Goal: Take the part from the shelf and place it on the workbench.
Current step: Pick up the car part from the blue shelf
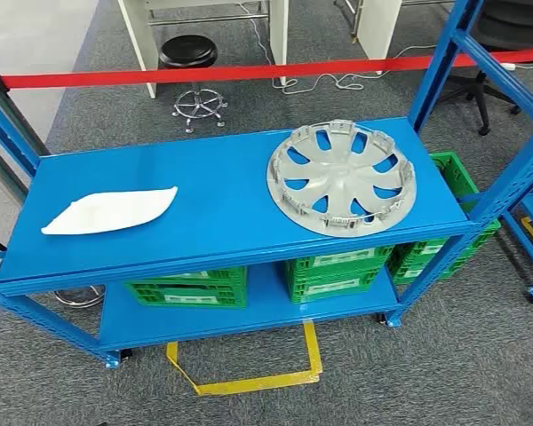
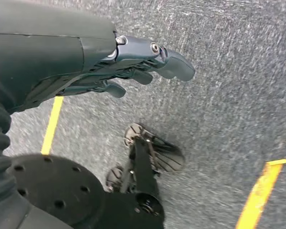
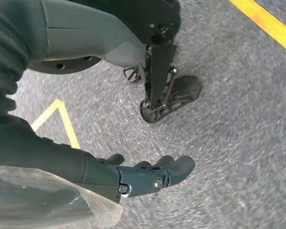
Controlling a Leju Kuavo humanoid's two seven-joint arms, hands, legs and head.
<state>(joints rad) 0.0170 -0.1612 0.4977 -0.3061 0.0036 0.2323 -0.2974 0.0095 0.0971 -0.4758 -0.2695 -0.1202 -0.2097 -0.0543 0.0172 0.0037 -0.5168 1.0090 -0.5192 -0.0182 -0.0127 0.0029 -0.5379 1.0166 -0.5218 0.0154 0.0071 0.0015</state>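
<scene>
Head view: silver wheel cover [image 1: 341,177] lies flat on the blue shelf [image 1: 217,213], right side; white part [image 1: 109,211] at left. Neither is lifted, so the task looks unstarted. Labels on the green crates [image 1: 186,291] are unreadable
Left wrist view: left hand [image 2: 141,64] hangs slack, fingers apart, holding nothing
Right wrist view: right hand [image 3: 148,174] likewise released above the carpet [image 3: 242,143]

We saw a matt silver plastic hubcap [image 1: 341,177] and a smooth white part [image 1: 109,211] on a glossy blue painted-metal shelf [image 1: 230,204]; the carpet [image 1: 451,355] looked rough.
</scene>
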